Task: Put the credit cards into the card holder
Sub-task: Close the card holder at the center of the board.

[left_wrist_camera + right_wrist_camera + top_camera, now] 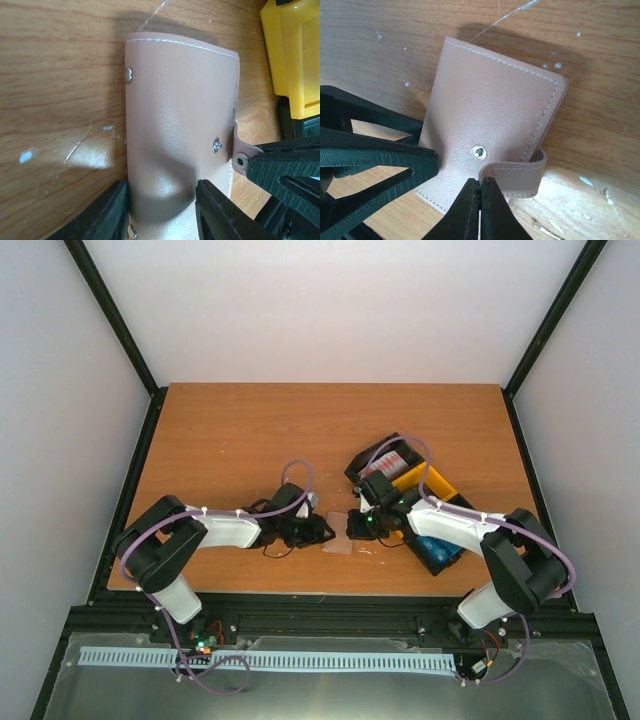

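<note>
The tan-brown card holder (338, 540) lies closed on the table between my two grippers. My left gripper (162, 210) is part open at its near end, one finger at the left long edge and the other over the top face, and the leather bulges between them. My right gripper (481, 200) is shut on the tip of the holder's strap (520, 172), which is pulled off its snap stud (479, 152). The right gripper's fingers (285, 170) also show in the left wrist view. Red credit cards (395, 462) and blue credit cards (440, 552) lie in the tray behind the right arm.
The black-and-yellow tray (430, 485) stands at an angle at the right, just behind the right gripper; its yellow wall (295, 60) is close to the holder. The table's front edge is near both grippers.
</note>
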`<state>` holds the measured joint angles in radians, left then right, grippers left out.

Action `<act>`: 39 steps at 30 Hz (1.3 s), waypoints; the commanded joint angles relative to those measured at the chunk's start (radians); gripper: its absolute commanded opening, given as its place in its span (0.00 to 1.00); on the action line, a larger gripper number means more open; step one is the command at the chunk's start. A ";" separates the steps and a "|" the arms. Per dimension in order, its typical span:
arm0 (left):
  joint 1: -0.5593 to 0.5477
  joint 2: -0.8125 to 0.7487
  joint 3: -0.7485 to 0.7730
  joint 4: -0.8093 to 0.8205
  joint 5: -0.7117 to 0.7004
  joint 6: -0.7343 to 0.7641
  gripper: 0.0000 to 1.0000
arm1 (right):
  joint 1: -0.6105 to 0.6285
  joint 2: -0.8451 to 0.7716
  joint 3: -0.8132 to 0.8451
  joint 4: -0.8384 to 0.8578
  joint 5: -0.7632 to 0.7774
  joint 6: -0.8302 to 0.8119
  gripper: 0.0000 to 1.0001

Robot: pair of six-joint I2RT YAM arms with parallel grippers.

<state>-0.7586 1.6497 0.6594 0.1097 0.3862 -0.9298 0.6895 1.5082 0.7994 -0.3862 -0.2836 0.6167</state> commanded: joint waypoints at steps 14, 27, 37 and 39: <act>-0.004 0.049 -0.071 -0.093 -0.053 0.002 0.37 | -0.004 0.096 0.074 -0.034 -0.001 -0.011 0.04; -0.004 0.043 -0.093 -0.072 -0.050 -0.004 0.37 | -0.004 0.088 0.087 -0.041 0.037 0.001 0.03; -0.004 0.055 -0.094 -0.062 -0.053 0.002 0.36 | -0.004 0.126 0.090 -0.015 0.019 0.010 0.03; -0.004 0.057 -0.094 -0.060 -0.051 0.003 0.36 | -0.004 0.129 0.093 -0.015 0.016 0.010 0.03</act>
<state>-0.7582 1.6463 0.6140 0.1875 0.3874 -0.9295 0.6895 1.6123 0.8757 -0.4187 -0.2710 0.6182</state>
